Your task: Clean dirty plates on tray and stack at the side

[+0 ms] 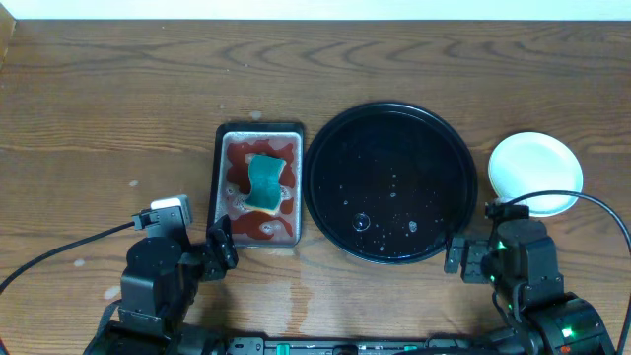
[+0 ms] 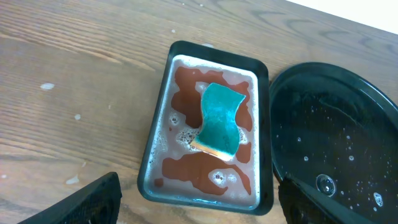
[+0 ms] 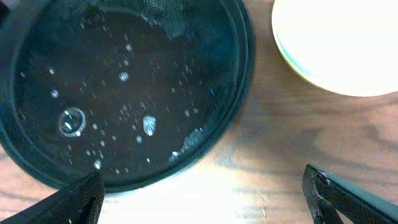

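We find the plates point(image 1: 534, 173) stacked just right of the wet, empty tray point(image 1: 394, 148), the sponge point(image 1: 263, 182) resting in its pan point(image 1: 219, 197), and the left gripper point(image 1: 219, 248) and right gripper point(image 1: 461, 254) both released and holding nothing, which suggests the task is complete.

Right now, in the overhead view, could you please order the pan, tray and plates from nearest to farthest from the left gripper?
From the left gripper:
1. Pan, just ahead of it on the left side.
2. Tray, right of the pan.
3. Plates, far right, beyond the tray.
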Robot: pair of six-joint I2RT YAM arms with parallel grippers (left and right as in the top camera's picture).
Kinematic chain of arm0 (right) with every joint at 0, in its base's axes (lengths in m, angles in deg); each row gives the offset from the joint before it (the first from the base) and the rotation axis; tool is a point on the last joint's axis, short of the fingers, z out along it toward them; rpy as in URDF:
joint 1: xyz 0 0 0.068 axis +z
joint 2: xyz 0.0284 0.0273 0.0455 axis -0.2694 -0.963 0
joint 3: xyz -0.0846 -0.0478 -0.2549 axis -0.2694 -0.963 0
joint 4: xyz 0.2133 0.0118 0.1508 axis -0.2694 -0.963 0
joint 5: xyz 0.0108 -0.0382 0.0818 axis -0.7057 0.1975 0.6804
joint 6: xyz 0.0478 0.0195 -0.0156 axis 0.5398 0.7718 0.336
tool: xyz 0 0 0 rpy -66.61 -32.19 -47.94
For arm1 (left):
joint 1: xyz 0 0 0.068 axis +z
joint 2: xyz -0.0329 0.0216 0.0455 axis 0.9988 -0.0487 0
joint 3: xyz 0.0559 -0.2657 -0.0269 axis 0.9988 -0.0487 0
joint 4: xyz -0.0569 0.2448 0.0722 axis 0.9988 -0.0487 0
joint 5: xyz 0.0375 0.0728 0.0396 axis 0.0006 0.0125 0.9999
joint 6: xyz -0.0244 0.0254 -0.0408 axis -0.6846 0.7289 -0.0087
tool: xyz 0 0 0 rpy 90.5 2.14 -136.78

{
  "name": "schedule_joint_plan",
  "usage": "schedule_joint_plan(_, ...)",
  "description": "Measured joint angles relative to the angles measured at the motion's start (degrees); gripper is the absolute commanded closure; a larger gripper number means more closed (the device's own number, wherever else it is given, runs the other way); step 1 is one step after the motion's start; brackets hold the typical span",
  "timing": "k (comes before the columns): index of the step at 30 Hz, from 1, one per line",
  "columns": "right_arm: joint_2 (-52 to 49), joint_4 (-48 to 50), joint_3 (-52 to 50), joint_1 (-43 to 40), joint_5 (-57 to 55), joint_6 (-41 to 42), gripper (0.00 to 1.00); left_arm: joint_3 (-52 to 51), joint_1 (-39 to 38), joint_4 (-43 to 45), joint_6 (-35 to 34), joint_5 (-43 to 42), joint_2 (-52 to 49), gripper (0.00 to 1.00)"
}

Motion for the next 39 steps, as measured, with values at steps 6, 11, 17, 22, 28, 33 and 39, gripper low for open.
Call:
schedule_joint_plan(6,3.0,5.6,-0.4,-2.8,-0.5,-0.2,0.01,0.0,0.0,0.0,0.0,0.0,0.0,0.18)
schedule_joint_plan(11,10.4,14.9,-2.9,-6.6,-0.5,-1.1,0.01,0.0,0.0,0.0,0.0,0.0,0.0,0.18)
schedule_joint_plan(17,22.2,26.6,-12.8,-11.6,1.4,-1.6,0.01,-0.1,0.0,0.0,0.0,0.0,0.0,0.18)
schedule_joint_plan(22,31.0,39.0,-23.0,-12.6,2.6,-1.7,0.01,-0.1,0.0,0.0,0.0,0.0,0.0,0.18)
schedule_joint_plan(28,33.6,54.9,-31.7,-12.6,2.1,-1.7,0.01,-0.2,0.0,0.0,0.0,0.0,0.0,0.18)
schedule_joint_plan(33,33.7,58.5,-35.5,-12.6,0.9,-3.7,0.01,-0.2,0.0,0.0,0.0,0.0,0.0,0.18)
schedule_joint_plan(39,33.7,50.1,-36.2,-12.6,0.4,-9.7,0.01,-0.2,0.0,0.0,0.0,0.0,0.0,0.18)
